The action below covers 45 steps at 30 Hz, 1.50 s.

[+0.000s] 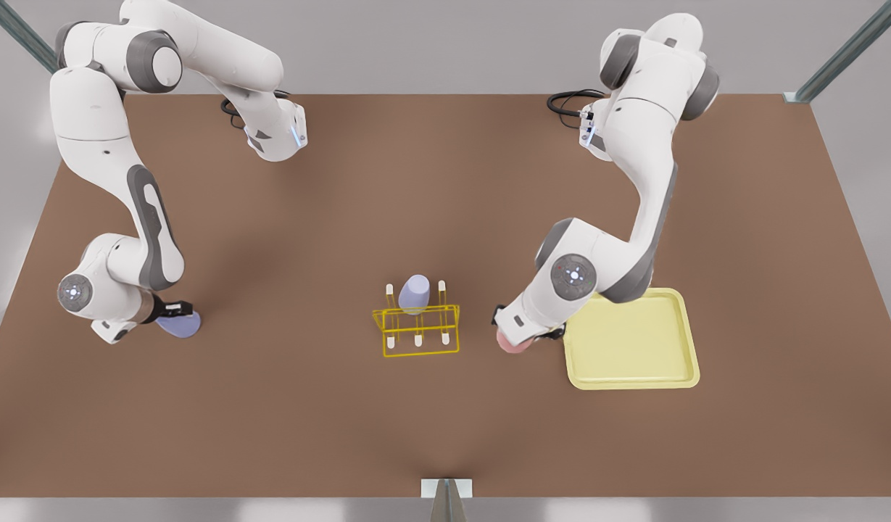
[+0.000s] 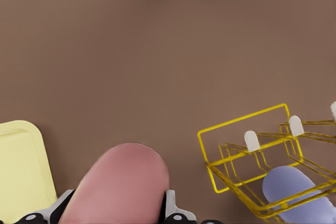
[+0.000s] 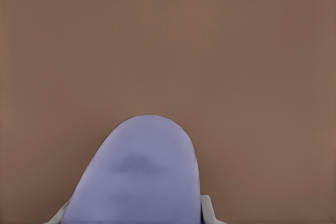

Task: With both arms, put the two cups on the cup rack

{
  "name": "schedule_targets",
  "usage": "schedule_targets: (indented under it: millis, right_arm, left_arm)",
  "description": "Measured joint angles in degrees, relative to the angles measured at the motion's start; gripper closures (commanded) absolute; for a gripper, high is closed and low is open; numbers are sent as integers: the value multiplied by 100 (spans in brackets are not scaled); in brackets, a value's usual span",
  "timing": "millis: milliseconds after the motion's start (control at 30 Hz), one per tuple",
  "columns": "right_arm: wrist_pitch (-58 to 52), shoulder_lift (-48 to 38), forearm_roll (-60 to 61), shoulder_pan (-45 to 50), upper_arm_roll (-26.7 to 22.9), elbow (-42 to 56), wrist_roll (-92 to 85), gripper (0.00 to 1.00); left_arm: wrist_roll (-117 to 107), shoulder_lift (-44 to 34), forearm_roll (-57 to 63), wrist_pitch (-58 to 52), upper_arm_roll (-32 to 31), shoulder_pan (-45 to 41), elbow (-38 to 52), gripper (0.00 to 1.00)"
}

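A pink cup (image 1: 512, 344) (image 2: 118, 184) sits between the fingers of my left gripper (image 1: 521, 335), which is shut on it at the front view's right, between the rack and the tray. A lavender cup (image 1: 180, 325) (image 3: 139, 177) is in my right gripper (image 1: 171, 313), shut on it low over the table at the front view's left. The yellow wire cup rack (image 1: 416, 330) (image 2: 252, 156) stands mid-table with white-tipped pegs. Another lavender cup (image 1: 415, 293) (image 2: 296, 192) rests upside down on a rear peg.
A flat pale-yellow tray (image 1: 630, 338) (image 2: 21, 166) lies just past the left gripper at the front view's right. Brown table (image 1: 445, 435) stretches bare in front of the rack and between it and the right gripper. A metal post (image 1: 446, 500) stands at the near edge.
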Motion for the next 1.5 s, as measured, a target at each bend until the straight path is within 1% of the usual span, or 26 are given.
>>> schedule_targets:
  millis: [100,167,367,500,567,600,633,800,967,1200,1500]
  right_arm:
    - [-89,3,-36,7,21,139,65,24]
    - [-132,-2,-44,6,125,243,97,24]
    - [-200,52,-17,36,1054,729,161,24]
    - [-214,374,4,132,1796,1180,172,24]
    - [-218,443,8,245,2184,1347,175,24]
    - [-219,469,10,377,2340,1458,177,24]
    - [-221,503,11,578,2419,1602,179,24]
    - [-220,582,121,1457,2567,2252,199,25]
    - [-218,745,370,1903,2614,2667,217,25]
    - [-439,780,453,1983,2826,2735,220,25]
    - [-766,796,417,2059,2831,2703,178,25]
  left_arm:
    - [-411,346,-163,-141,-132,-251,570,22]
    - [-659,575,-218,-164,-160,-409,879,22]
    - [-1311,900,-376,323,-171,-737,997,22]
    - [-1666,1073,-392,648,-147,-775,1015,22]
    - [-1813,1123,-390,747,-135,-754,1002,13]
    - [-1880,1145,-390,785,-130,-742,995,0]
    - [-1945,1157,-389,816,-128,-735,991,0]
    - [-2220,1189,-391,891,-128,-720,976,0]
    - [-2429,1362,-378,921,-130,-762,969,0]
    - [-2634,1370,-385,631,-129,-765,970,0]
    - [-2805,1302,-420,269,-146,-766,1016,0]
